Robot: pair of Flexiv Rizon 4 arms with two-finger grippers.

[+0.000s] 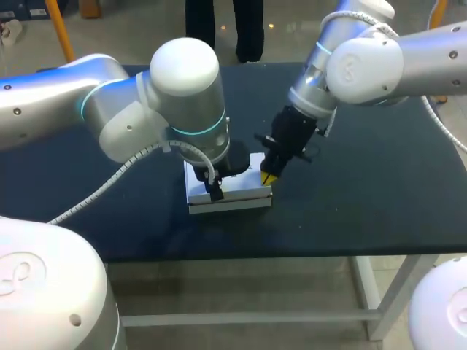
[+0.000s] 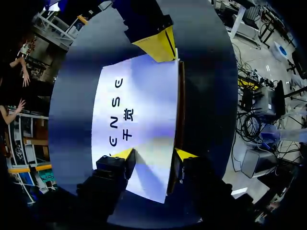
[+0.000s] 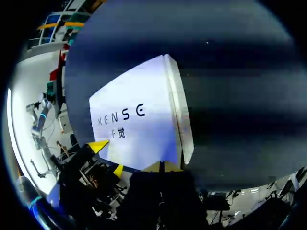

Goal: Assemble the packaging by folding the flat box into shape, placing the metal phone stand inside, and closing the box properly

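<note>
1. The white box (image 1: 232, 193) lies flat on the dark surface (image 1: 365, 197).
2. The left tool (image 2: 153, 154) sits over the box with its fingers half open (one tip over the lid, the other by the box's side edge).
3. The right tool (image 3: 162, 166) is at the box's opposite edge, tips together, pinching the lid's edge.

The space directly under the left gripper (image 2: 152, 158) is taken up by the white box (image 2: 139, 120). The way ahead of it is blocked by the right gripper (image 2: 156, 45), which is set at the box's edge. To the outer side of each gripper, away from the box, bare dark table (image 1: 365, 197) is left open for passing.
</note>
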